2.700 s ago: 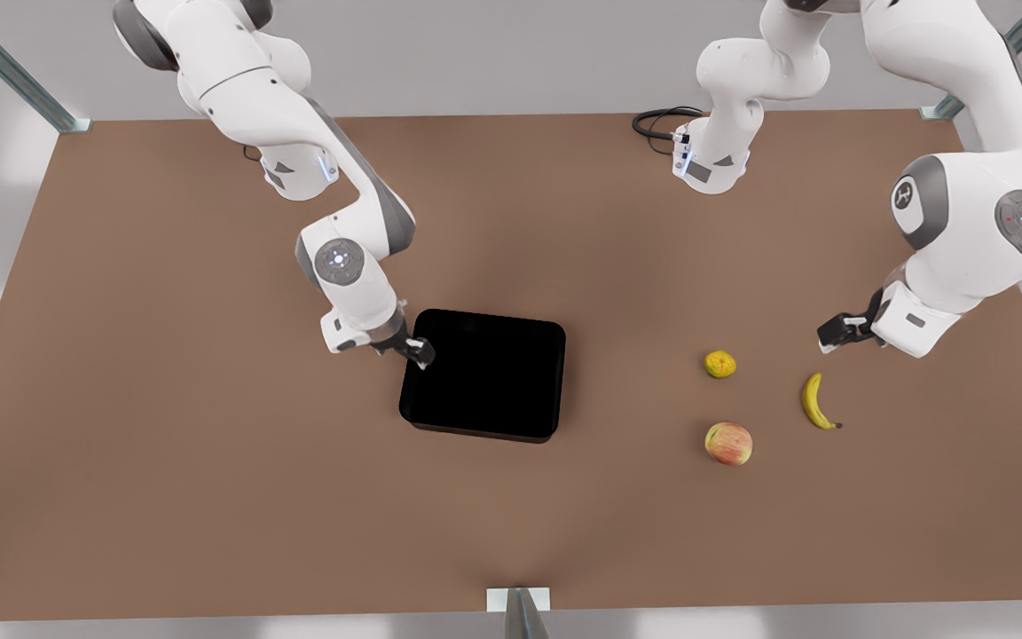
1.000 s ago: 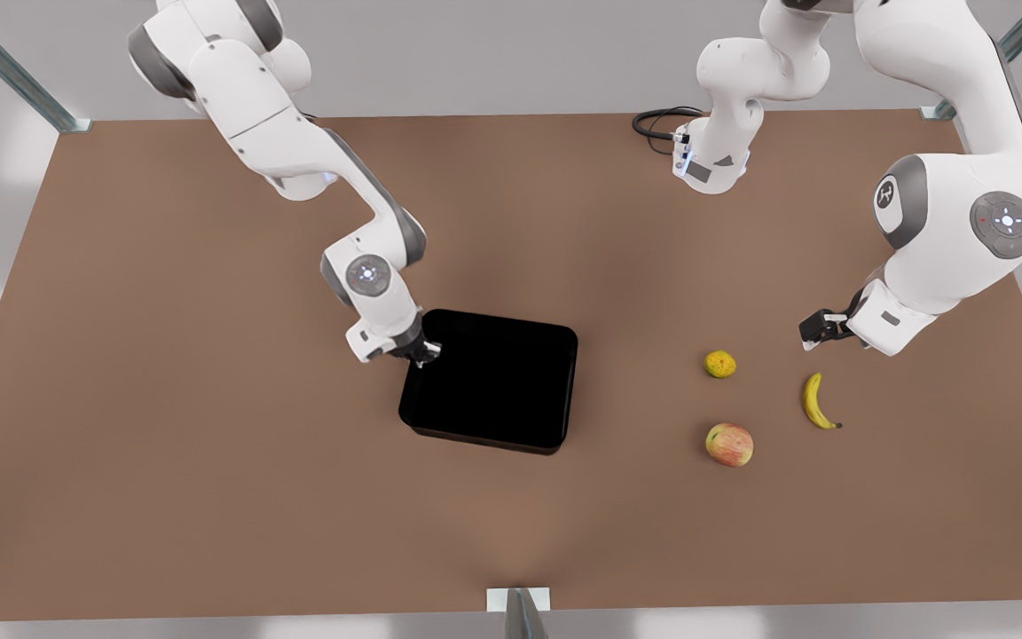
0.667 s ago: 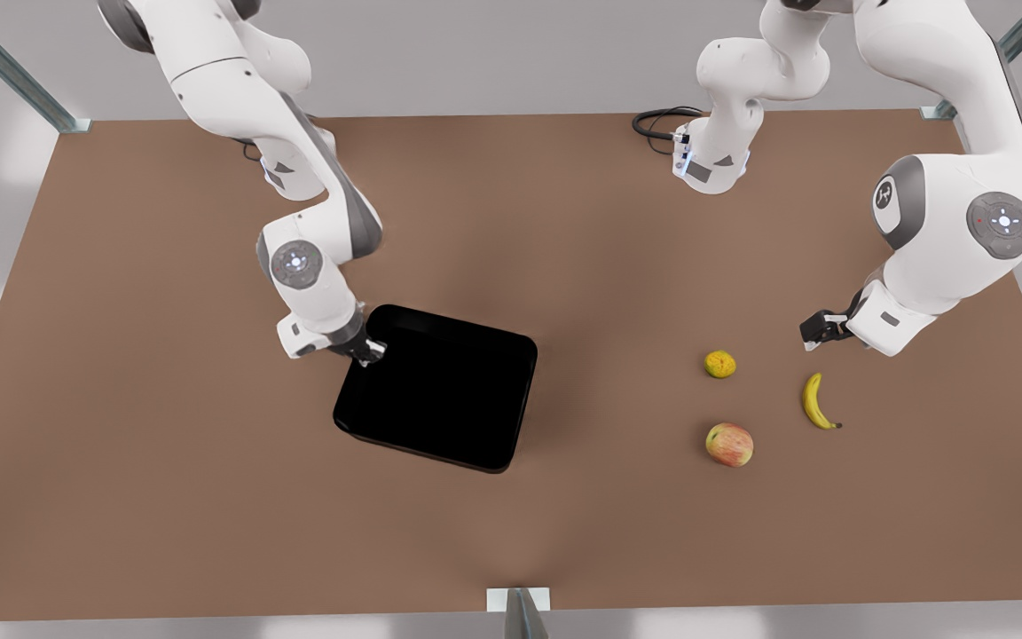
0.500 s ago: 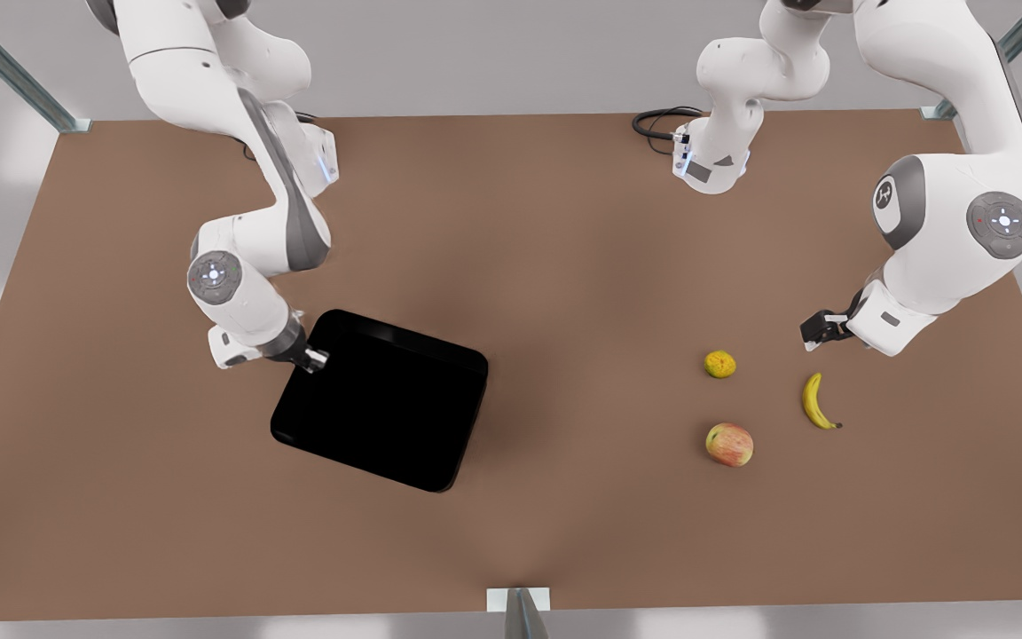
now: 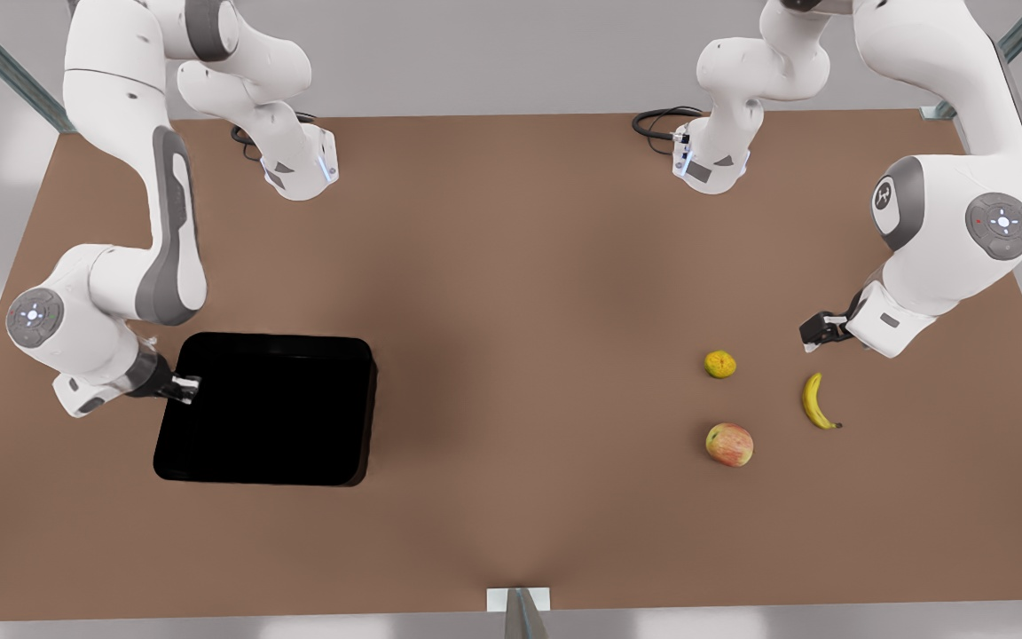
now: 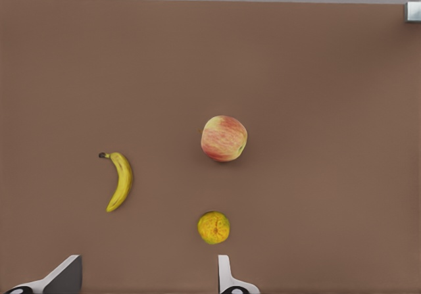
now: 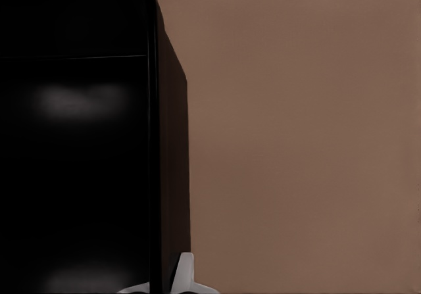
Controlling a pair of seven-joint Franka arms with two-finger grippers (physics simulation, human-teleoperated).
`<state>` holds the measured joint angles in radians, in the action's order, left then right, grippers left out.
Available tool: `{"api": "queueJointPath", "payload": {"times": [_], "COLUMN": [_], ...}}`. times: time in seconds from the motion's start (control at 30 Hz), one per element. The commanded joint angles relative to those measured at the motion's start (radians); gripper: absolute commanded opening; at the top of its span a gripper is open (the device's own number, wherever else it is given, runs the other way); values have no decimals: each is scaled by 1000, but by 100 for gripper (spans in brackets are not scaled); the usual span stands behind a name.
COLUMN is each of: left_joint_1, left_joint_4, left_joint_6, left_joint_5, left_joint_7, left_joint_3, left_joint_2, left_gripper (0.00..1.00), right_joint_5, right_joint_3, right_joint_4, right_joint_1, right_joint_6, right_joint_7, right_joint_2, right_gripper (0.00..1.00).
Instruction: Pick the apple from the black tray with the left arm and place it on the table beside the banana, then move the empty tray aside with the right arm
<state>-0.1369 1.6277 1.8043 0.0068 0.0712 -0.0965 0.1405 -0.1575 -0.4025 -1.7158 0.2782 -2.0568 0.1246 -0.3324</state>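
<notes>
1. I see the apple (image 5: pixel 729 445), round, red and yellow-green, sitting on the bare table (image 5: pixel 520 266) towards the front view's right, off the tray.
2. The banana (image 5: pixel 817 402), small, curved and yellow with a dark tip, lies flat just beside the apple, not touching it.
3. The black tray (image 5: pixel 267 410), matte with rounded corners and a low rim, is held up empty by the right gripper at the front view's left, well apart from both fruits.
</notes>
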Motion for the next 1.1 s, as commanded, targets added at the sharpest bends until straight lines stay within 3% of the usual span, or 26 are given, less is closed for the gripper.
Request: {"api": "queueJointPath", "payload": {"times": [0.0,0.27,0.33,0.4,0.43,0.53,0.57,0.6,0.67,0.77,0.83,0.9,1.07], "left_joint_1": [0,-1,-1,-1,-1,-1,-1,-1,-1,-1,-1,-1,-1], "left_joint_4": [-2,-58,-42,-72,-74,-74,-74,-74,-74,-74,-74,-74,-74], "left_joint_6": [0,-2,-125,-122,-120,-118,-117,-117,-118,-118,-117,-118,-118], "left_joint_5": [1,-2,-14,-14,-13,-5,-5,-4,-4,-4,-4,-5,-8], "left_joint_7": [9,48,52,55,55,56,56,56,58,56,56,56,58], "left_joint_3": [0,12,12,12,12,12,12,12,12,12,12,12,14], "left_joint_2": [-1,31,8,27,27,30,30,30,33,33,34,34,34], "left_gripper": [100,100,100,100,100,100,100,100,100,100,100,100,100], "right_joint_5": [-74,-183,-201,-211,-211,-217,-241,-241,-211,79,148,141,119], "right_joint_3": [-45,-130,-131,-131,-134,-137,-137,-136,-101,155,238,251,240], "right_joint_4": [44,88,88,90,93,96,104,105,180,277,277,275,278], "right_joint_1": [-5,-40,-48,-50,-50,-48,-47,-45,-31,-28,-7,-10,-40], "right_joint_6": [15,-51,-72,-74,-74,-72,-65,-53,156,311,354,354,354], "right_joint_7": [977,985,969,969,969,937,931,931,805,327,6,-181,-181], "right_joint_2": [-50,-257,-297,-309,-309,-306,-301,-283,-146,41,41,32,12], "right_gripper": [4,4,4,5,17,83,100,100,100,100,100,100,100]}}
